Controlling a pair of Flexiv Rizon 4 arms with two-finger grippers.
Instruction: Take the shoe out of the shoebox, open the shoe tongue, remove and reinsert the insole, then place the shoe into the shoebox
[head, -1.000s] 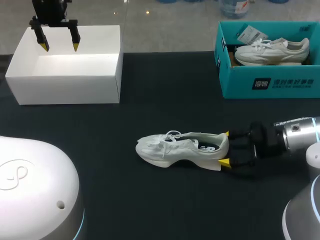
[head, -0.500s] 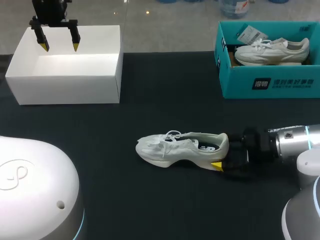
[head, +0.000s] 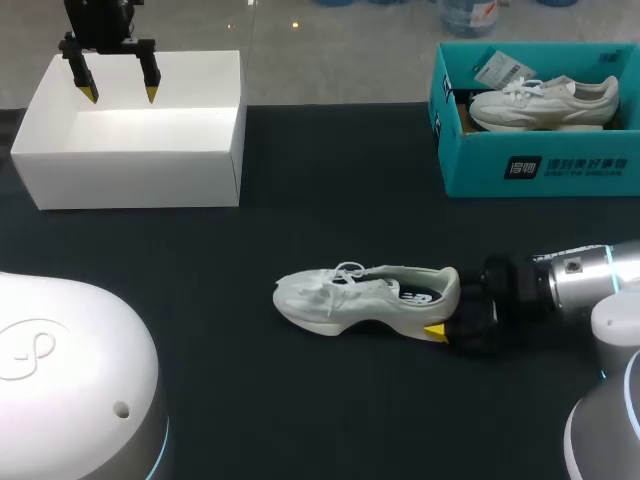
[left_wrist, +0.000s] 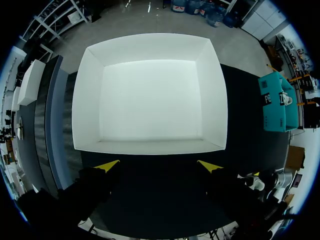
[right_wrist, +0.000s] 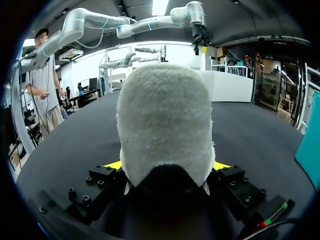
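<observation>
Gripping the heel of a white lace-up mesh sneaker (head: 360, 297), the right gripper (right_wrist: 167, 165) presses a yellow-tipped finger to each side. The sneaker stands on its sole on the black table (head: 300, 400), toe pointing away from the jaws. The left gripper (left_wrist: 157, 166) hangs wide open and empty, an open white cardboard box (left_wrist: 150, 147) just ahead of its jaws.

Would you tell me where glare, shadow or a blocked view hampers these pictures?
Head view: the white box glares; shadow lies under the shoe. Left wrist view: the box's inside is washed pale. Right wrist view: the shoe's heel fills the middle, nearly hiding the tips of the right claw.
</observation>
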